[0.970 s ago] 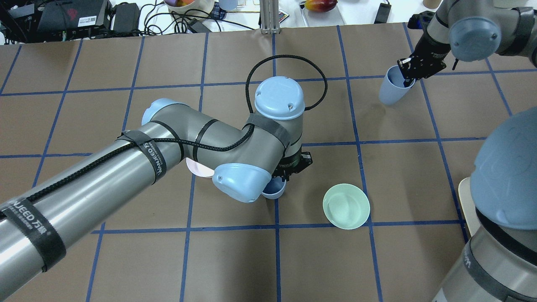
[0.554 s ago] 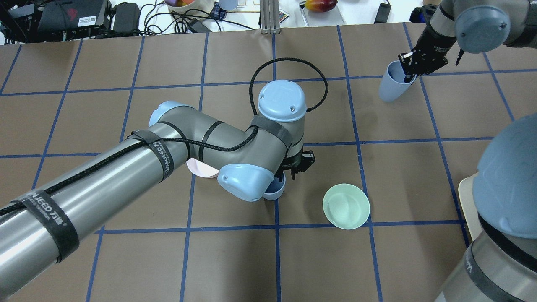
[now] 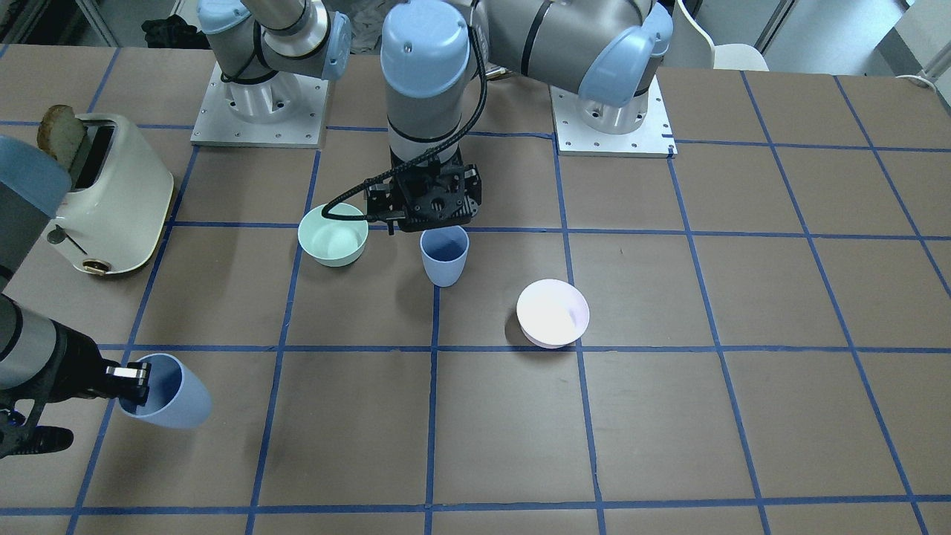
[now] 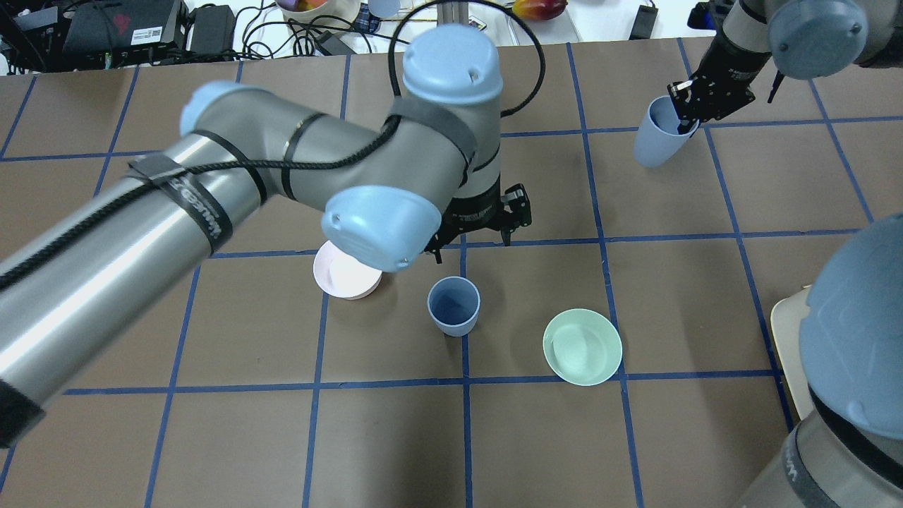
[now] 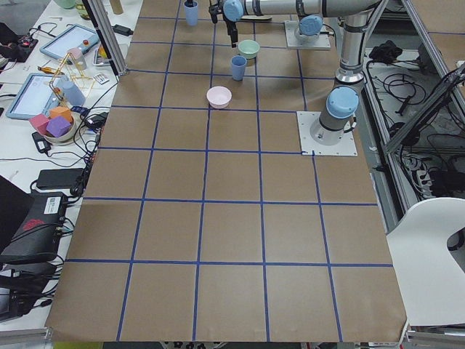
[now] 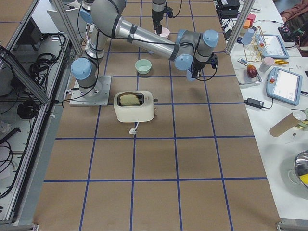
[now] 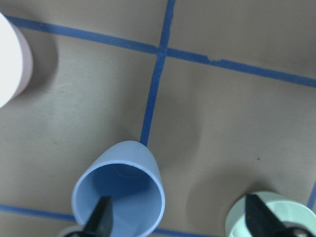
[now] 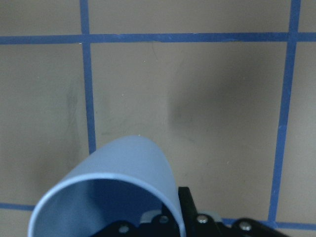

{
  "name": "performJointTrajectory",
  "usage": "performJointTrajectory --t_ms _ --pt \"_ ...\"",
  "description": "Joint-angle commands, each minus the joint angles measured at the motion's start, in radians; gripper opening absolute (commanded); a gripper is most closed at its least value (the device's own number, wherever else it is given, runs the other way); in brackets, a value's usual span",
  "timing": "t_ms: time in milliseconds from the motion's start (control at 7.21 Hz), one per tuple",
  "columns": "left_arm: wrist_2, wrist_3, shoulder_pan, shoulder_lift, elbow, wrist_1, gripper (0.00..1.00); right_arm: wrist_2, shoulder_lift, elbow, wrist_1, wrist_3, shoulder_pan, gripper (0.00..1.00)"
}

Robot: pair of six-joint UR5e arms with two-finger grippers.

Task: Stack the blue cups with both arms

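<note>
Left gripper (image 4: 473, 240) hangs wide open and empty, with its fingers (image 7: 101, 223) spread apart in the wrist view. One cup (image 4: 453, 305) stands upright on the table (image 4: 677, 437) at the gripper's 6 o'clock, untouched and sitting on a tape line (image 4: 465, 395). The pink bowl (image 4: 346, 276) is at that cup's 10 o'clock and the green bowl (image 4: 582, 346) at its 4 o'clock, both apart from it. Far off at 2 o'clock, the right gripper (image 4: 686, 113) is clenched on the rim of the second cup (image 4: 650, 144), one finger inside, the cup tilted.
</note>
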Motion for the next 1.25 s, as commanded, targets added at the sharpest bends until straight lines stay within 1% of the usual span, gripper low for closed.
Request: performJointTrajectory --t_ms 0,139,277,416,554,693,832,970,1109 --pt "0.009 0.183 0.147 0.081 0.132 -0.247 1.00 -0.001 -0.129 0.009 0.134 0.046 0.048 0.00" --pt "0.011 0.356 0.230 0.126 0.128 -0.290 1.00 -0.001 -0.179 0.013 0.174 0.054 0.080 0.00" --pt "0.011 0.476 0.292 0.161 0.128 -0.298 1.00 0.002 -0.212 0.029 0.205 0.091 0.141 0.00" --pt "0.008 0.505 0.350 0.189 0.120 -0.292 1.00 0.011 -0.238 0.065 0.205 0.109 0.217 0.00" --pt "0.006 0.541 0.388 0.207 0.099 -0.286 1.00 0.047 -0.256 0.117 0.203 0.216 0.289 0.00" --pt "0.017 0.587 0.398 0.232 0.080 -0.283 1.00 0.067 -0.276 0.162 0.190 0.258 0.352 0.00" --pt "0.035 0.592 0.412 0.247 0.074 -0.280 1.00 0.068 -0.276 0.199 0.186 0.311 0.408 0.00" --pt "0.035 0.589 0.410 0.249 0.073 -0.278 1.00 0.067 -0.276 0.222 0.127 0.391 0.452 0.00" --pt "0.035 0.582 0.410 0.249 0.073 -0.278 1.00 0.068 -0.275 0.242 0.099 0.410 0.495 0.00"
